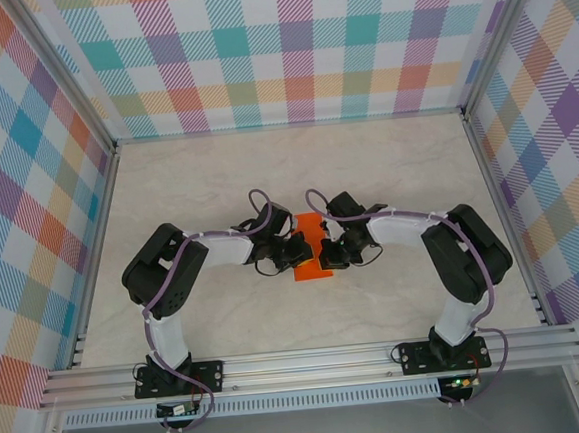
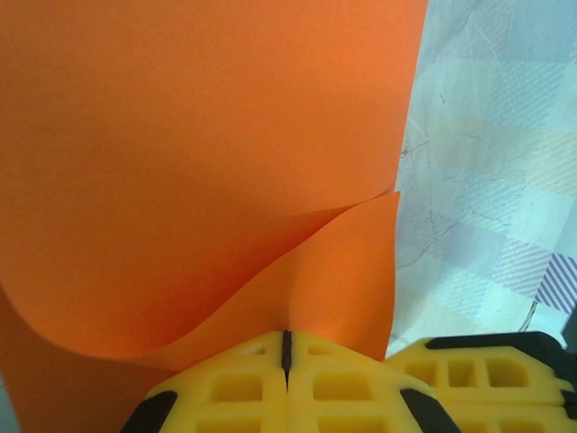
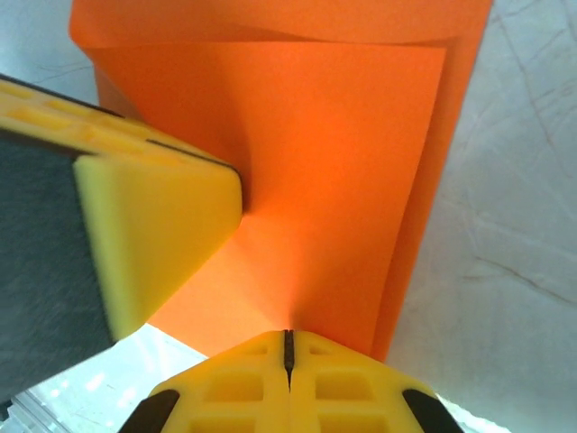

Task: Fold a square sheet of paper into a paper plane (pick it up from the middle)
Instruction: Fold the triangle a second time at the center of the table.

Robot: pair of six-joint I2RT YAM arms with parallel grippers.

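Observation:
The square sheet of paper is bright orange and lies between both grippers at the table's middle. My left gripper and right gripper meet tip to tip around it. In the left wrist view the paper curls in two overlapping layers, and my left gripper is shut on its lower edge. In the right wrist view the sheet shows folded layers with a crease along the right side, and my right gripper is shut on its edge. The paper's other face is orange too.
The left gripper's yellow finger presses close against the paper on the left of the right wrist view. The right gripper's fingers sit at the lower right of the left wrist view. Pale marbled tabletop lies inside checked walls.

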